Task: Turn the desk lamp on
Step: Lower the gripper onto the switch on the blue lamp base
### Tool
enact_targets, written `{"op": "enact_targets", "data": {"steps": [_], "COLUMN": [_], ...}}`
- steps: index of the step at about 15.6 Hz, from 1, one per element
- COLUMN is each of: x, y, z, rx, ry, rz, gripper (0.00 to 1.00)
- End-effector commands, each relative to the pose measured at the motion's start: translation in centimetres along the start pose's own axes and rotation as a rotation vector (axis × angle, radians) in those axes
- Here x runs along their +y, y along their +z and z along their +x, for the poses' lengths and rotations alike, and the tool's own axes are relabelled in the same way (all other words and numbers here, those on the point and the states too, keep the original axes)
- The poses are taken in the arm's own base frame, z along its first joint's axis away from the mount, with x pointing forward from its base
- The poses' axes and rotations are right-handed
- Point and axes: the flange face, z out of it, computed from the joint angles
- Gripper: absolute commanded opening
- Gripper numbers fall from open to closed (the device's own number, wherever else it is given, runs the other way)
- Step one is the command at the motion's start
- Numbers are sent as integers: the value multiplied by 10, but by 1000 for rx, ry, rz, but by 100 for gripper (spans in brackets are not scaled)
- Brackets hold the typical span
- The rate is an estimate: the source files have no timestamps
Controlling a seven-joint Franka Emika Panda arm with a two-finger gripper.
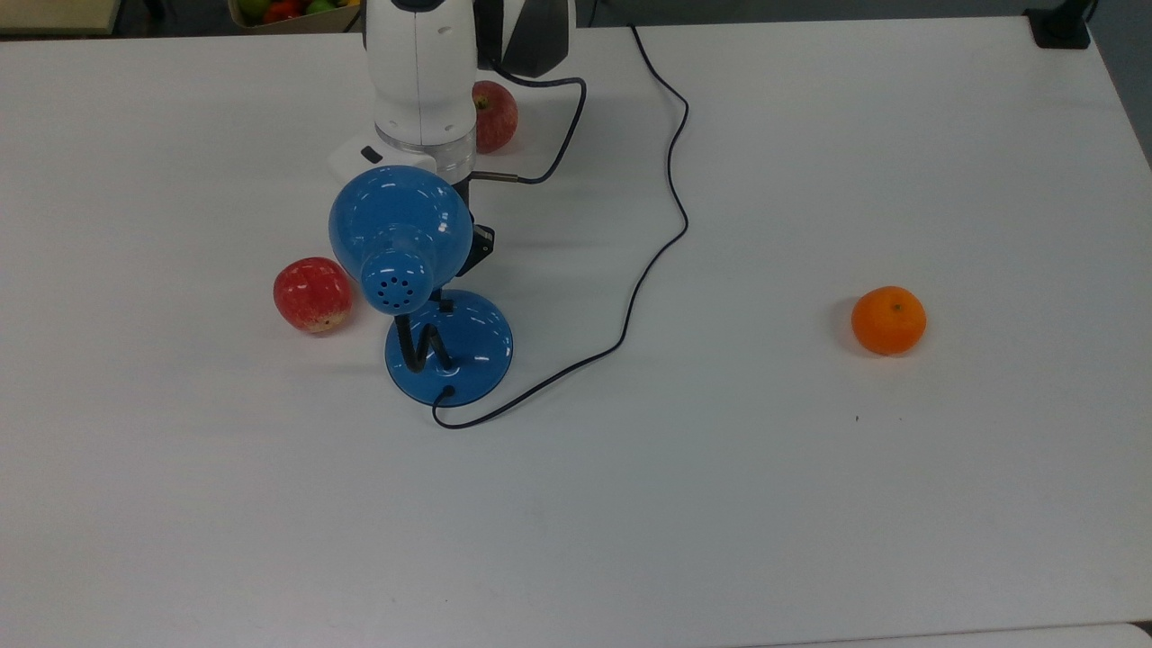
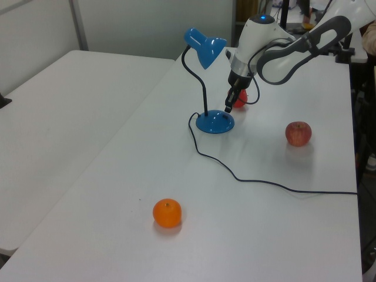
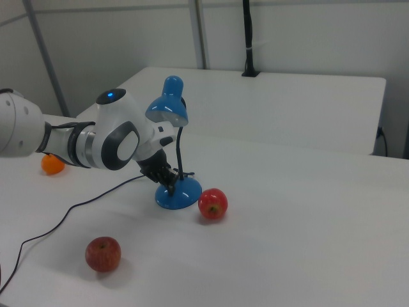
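Your gripper point(image 2: 228, 106) sits just above the rim of the lamp base point(image 2: 214, 122), tip angled down toward the base's small black switch point(image 1: 445, 306); the fingers are pressed together, though the shade covers them from above. My read: you're lined up for a poke on the switch, not a grasp; the tilt lets the tip come in under the shade instead of hitting it.

Arm pose: wrist pitched down and forward, forearm reaching in from the top view's upper edge, last link nearly over the dome shade point(image 1: 400, 227); in the right view the elbow is folded back toward the right view's left.

The desk lamp point(image 2: 207, 82) stands upright on the white table point(image 1: 810, 495), gooseneck point(image 2: 204, 88) bent so the shade hangs over the base's far side; no glow visible, so I'd call it off. Its cord point(image 1: 661, 225) loops off toward the top view's right, clear of your approach.

One red apple point(image 1: 312, 294) lies just beside the base; another apple point(image 1: 494, 115) sits by the arm; the orange point(image 1: 888, 319) is well apart. Watch the shade clearance on descent.
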Motion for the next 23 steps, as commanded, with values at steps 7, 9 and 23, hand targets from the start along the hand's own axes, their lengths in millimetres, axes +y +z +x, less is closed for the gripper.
{"op": "enact_targets", "data": {"steps": [7,9,23], "x": [-5,-5,-9], "y": [10,12,21], "z": [5,6,6], "rx": [36,43,66], "ry": [11,8,-6], "rz": [5,4,3], "gripper": [0,0,0]}}
